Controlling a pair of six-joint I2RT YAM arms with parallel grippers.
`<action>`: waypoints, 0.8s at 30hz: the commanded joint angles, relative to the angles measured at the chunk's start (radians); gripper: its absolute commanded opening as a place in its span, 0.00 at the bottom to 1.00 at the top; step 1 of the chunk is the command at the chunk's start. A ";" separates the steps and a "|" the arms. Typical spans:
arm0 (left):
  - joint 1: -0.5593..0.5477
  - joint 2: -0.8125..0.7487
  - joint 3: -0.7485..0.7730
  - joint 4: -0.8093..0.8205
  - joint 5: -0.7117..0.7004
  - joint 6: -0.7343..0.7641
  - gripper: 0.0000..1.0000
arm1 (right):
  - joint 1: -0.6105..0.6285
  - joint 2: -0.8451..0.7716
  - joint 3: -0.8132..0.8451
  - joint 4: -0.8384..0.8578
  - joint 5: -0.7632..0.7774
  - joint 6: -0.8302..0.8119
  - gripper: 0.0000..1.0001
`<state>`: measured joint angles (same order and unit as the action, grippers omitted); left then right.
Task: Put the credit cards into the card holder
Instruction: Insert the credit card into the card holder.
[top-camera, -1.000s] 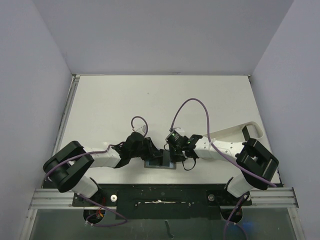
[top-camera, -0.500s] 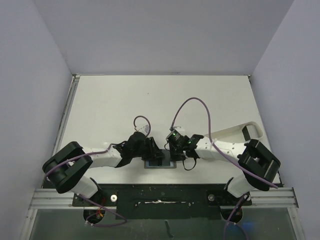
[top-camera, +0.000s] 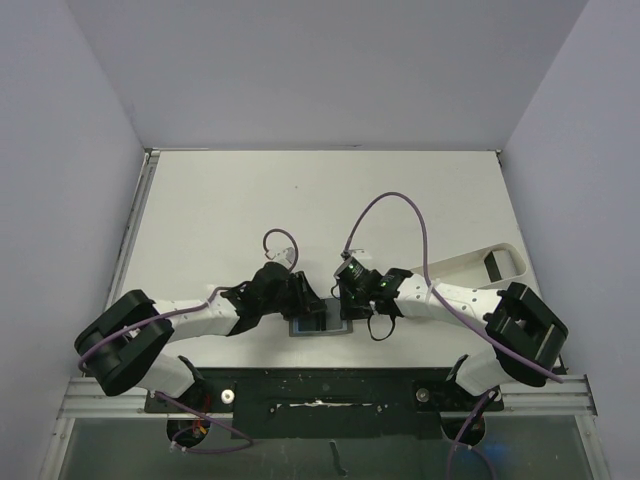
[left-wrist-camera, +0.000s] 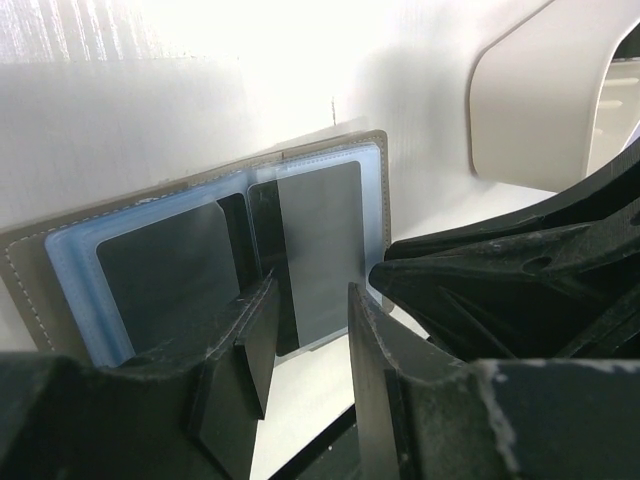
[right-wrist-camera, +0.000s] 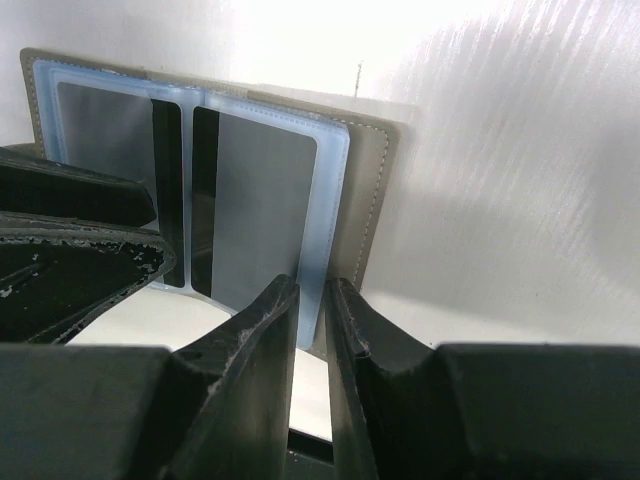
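The card holder (top-camera: 322, 327) lies open on the table by the near edge, between both grippers. Its grey-olive cover (left-wrist-camera: 20, 275) frames a light blue lining (right-wrist-camera: 330, 215). Two dark credit cards sit in its sleeves: one (left-wrist-camera: 320, 235) in the right sleeve, another (left-wrist-camera: 165, 270) in the left; the right wrist view shows them too (right-wrist-camera: 255, 210) (right-wrist-camera: 100, 120). My left gripper (left-wrist-camera: 310, 335) is open just in front of the right-hand card, nothing between its fingers (left-wrist-camera: 250, 350). My right gripper (right-wrist-camera: 312, 300) is shut on the card holder's edge, pinching lining and cover.
A white oblong tray (top-camera: 470, 264) lies to the right, with a dark item at its far end (top-camera: 497, 266). The table's near edge and the black mounting rail (top-camera: 320, 390) are just in front of the card holder. Purple cables (top-camera: 385, 215) arch above both wrists.
My left gripper's jaws have spread apart and now stand off the card in the sleeve. The right gripper keeps its pinch on the card holder; both arms shifted only slightly.
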<state>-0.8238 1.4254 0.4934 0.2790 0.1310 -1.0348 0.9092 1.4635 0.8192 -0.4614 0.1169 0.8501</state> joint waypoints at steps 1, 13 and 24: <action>-0.004 0.012 0.030 0.022 -0.006 0.016 0.32 | -0.014 -0.031 0.012 0.015 0.042 0.009 0.19; -0.005 0.105 0.046 0.074 0.024 0.024 0.32 | -0.028 0.014 -0.043 0.077 0.014 0.010 0.17; -0.006 0.149 0.053 0.121 0.050 0.001 0.32 | -0.029 0.027 -0.065 0.102 0.008 0.017 0.14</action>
<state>-0.8242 1.5536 0.5213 0.3538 0.1688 -1.0359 0.8841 1.4849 0.7567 -0.3996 0.1196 0.8536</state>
